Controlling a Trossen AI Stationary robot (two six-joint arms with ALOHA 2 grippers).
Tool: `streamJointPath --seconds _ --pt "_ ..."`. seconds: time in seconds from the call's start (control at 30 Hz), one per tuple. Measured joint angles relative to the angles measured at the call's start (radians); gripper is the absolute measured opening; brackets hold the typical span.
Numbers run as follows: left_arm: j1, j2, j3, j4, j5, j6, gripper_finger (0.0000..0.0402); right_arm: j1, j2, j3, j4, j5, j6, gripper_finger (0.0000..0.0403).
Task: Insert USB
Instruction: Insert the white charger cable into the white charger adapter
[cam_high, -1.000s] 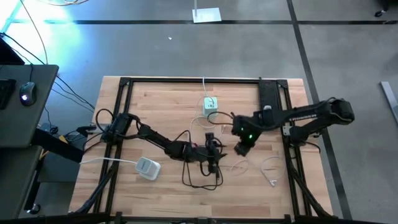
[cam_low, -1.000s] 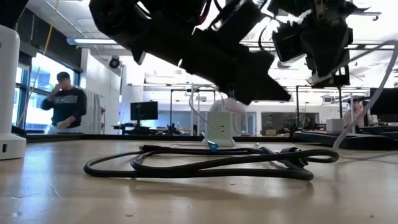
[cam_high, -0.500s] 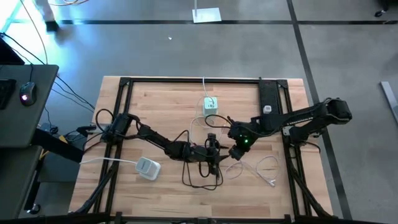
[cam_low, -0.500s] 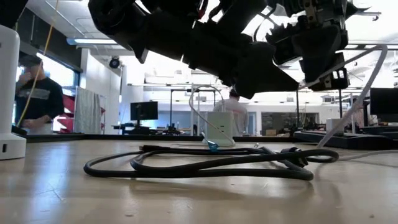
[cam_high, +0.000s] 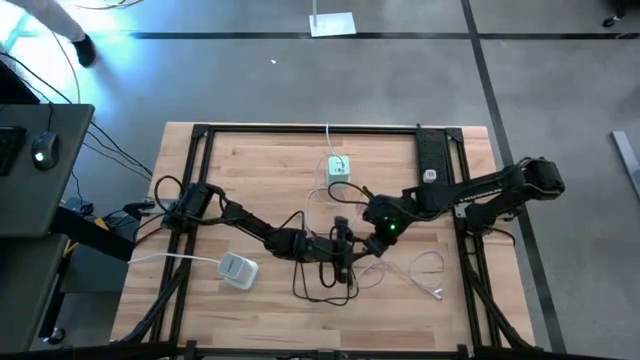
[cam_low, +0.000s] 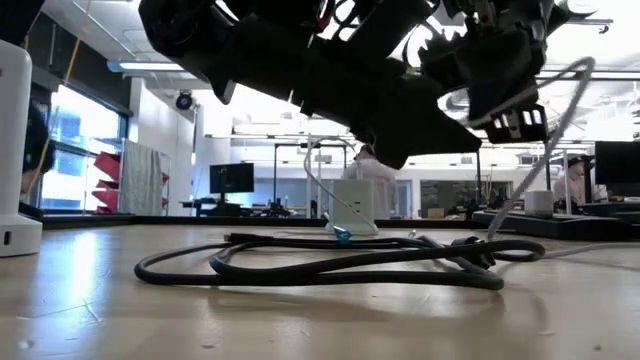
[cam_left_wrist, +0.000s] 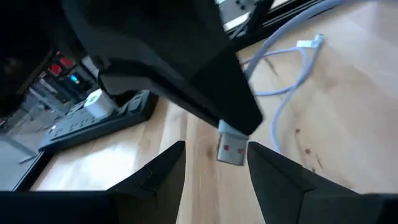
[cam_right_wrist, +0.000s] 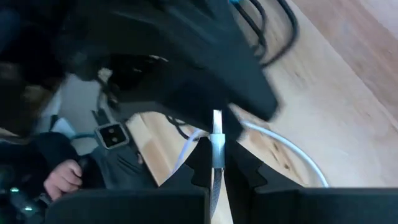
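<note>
Open workshop floor with grey concrete around a pale wooden counter (cam_high: 250, 160) framed in black rails. Across it, two dark arms reaching toward the middle, above a black cable (cam_low: 330, 262) coiled in loops on the wood. Behind the coil, a small white charger block (cam_high: 339, 169) standing upright with its own white lead running off the far edge; off near the left arm's side, a white box-shaped device (cam_high: 238, 270). Left pincer (cam_high: 345, 248) over the black coil, with a metal USB plug (cam_left_wrist: 232, 145) seen just ahead of its spread fingers (cam_left_wrist: 163, 168); not clear whether anything is held, so grip cannot be told. Right pincer (cam_right_wrist: 214, 168) just beside the left one, clenched on the white cable (cam_high: 425, 272) close behind its connector (cam_right_wrist: 217, 121), the rest of that cable trailing in loose curls on the wood. Judged from this: plug picked up and lifted, brought near the open left pincer in mid-air, mating not yet done. From above, only the closeness of the pincers; wrist views alone reveal the single plug tip and the open left fingers. Low view adds that both pincers hang clear of the wood.
</note>
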Motion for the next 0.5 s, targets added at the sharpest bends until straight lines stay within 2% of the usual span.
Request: streamJointPath --seconds 0.5 --pt "-0.013 0.001 0.000 0.018 0.001 0.033 0.0052 0.000 0.000 0.000 -0.013 0.001 -0.005 0.0000"
